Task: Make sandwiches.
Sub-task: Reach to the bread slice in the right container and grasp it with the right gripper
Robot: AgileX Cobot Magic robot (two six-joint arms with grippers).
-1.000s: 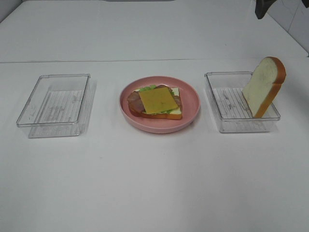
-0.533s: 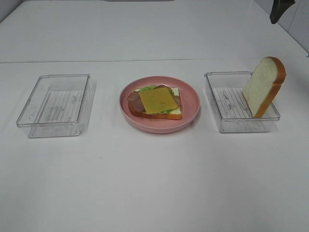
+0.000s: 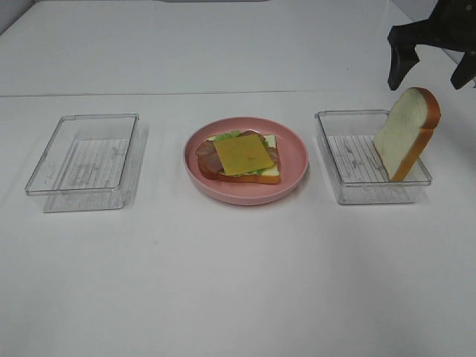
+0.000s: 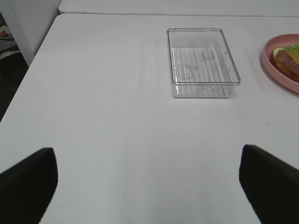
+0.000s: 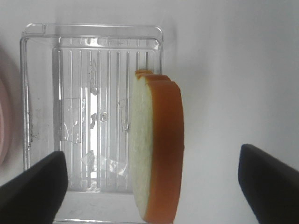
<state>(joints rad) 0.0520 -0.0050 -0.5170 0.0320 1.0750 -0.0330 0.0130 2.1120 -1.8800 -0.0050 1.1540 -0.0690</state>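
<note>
The white table carries, from the left of the high view to the right, a clear tray, a pink plate and a second clear tray. On the plate lies a bread slice stacked with lettuce, bacon and, on top, a yellow cheese slice. The left tray holds nothing. In the right tray a second slice stands tilted on edge, leaning against the tray's right wall, white face toward the plate and orange-brown crust turned outward. The right end effector hangs above this slice, apart from it, with its jaws wide open and gripping nothing; its wrist view looks straight down on the slice's crust, which sits between the two dark fingertips, clear of both. The left end effector is out of the high view; its wrist view shows its two fingertips spread wide over bare table, well apart from the left tray and from the plate's rim at the frame edge.
</note>
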